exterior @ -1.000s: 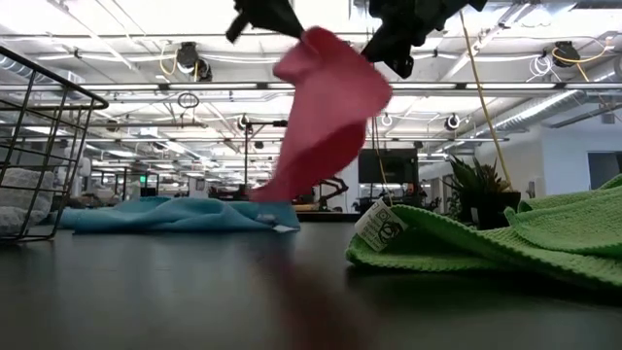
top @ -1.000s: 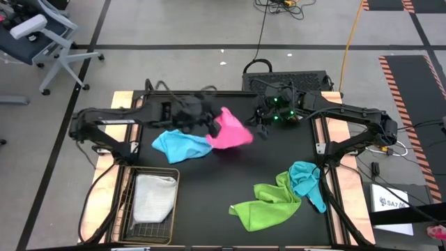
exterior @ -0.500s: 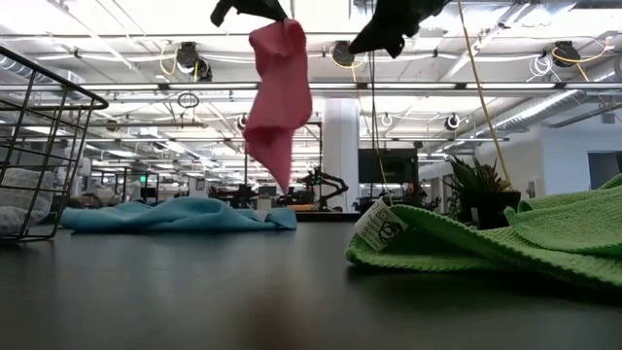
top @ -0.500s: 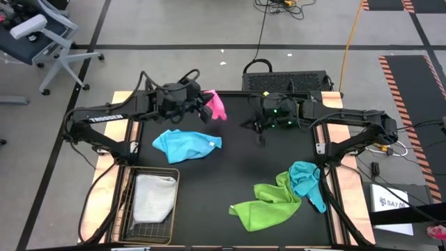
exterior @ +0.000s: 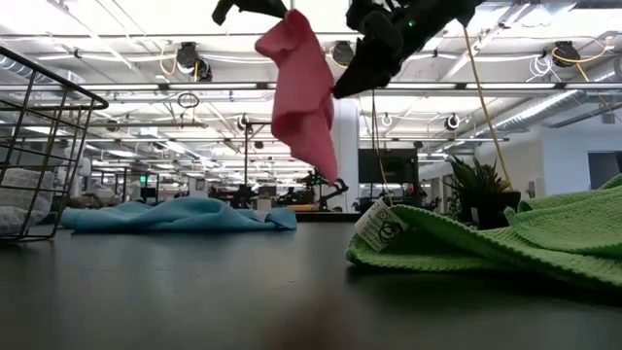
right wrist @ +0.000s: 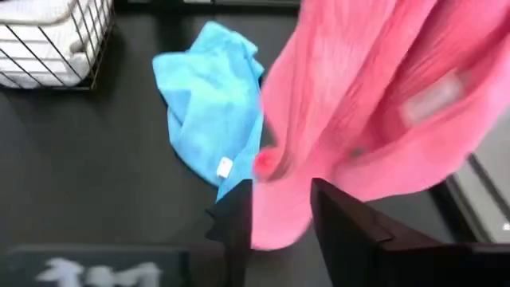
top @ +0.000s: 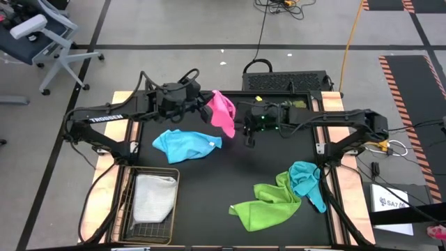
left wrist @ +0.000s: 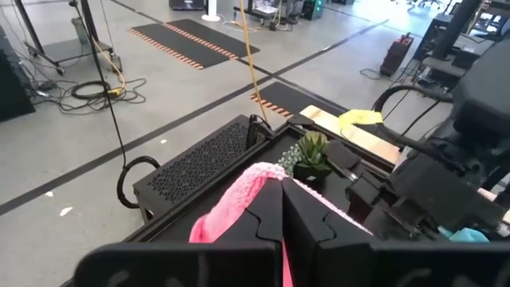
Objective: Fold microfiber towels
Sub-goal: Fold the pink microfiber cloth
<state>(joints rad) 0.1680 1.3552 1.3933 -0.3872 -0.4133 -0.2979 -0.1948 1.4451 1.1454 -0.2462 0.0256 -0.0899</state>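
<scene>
My left gripper [top: 203,110] is shut on the pink towel [top: 224,115], high over the table's far middle. The towel hangs in a narrow bunch in the low view [exterior: 301,92]. My right gripper [right wrist: 280,219] is open beside it on the right [top: 246,129], with the towel's hanging lower part [right wrist: 279,199] showing between its fingers. The light blue towel [top: 185,145] lies crumpled on the table left of centre. The lime green towel [top: 265,206] and the teal towel [top: 306,183] lie at the near right. The grey-white towel [top: 155,195] lies in the wire basket [top: 132,230]. My left gripper pinches a bunched upper part of the pink towel [left wrist: 259,179] between its two shut fingers, which lie roughly level and point toward the table's right. The towel hangs slack below them, clear of the table. My right gripper: I cannot tell whether its open fingers touch the pink towel.
A small potted plant [left wrist: 311,151] stands at the table's far right, also showing in the low view [exterior: 478,190]. The wire basket stands at the near left corner. Bare black tabletop [top: 237,171] lies in the middle between the towels.
The pink towel hung spread between both grippers; it now hangs bunched from my left gripper alone. My left gripper has gone up and toward the far left. My right gripper has since come left toward the hanging towel, which has swung a little toward it.
</scene>
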